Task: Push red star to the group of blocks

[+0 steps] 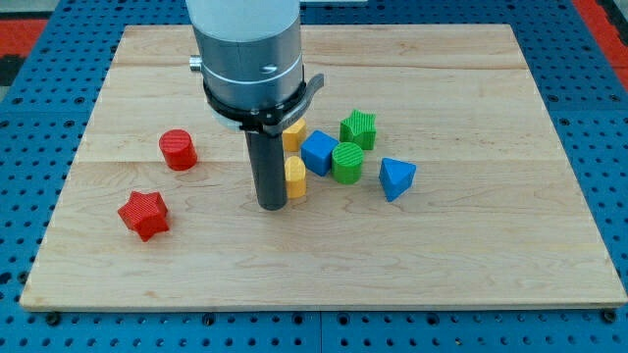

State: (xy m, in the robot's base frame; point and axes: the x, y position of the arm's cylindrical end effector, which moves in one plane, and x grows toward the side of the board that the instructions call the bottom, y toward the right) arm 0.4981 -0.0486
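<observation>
My tip (272, 205) carries no gripper, just a bare rod with nothing held, resting on the desk (471, 255) just beside the yellow block (295, 178) of the group. The red star (144, 214) lies well apart toward the view's left, slightly lower, so I judge I must get round to its far left side.

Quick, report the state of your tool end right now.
No gripper: my tip is a bare rod holding nothing, down on the board beside the lower yellow block, well to the right of the red star.
</observation>
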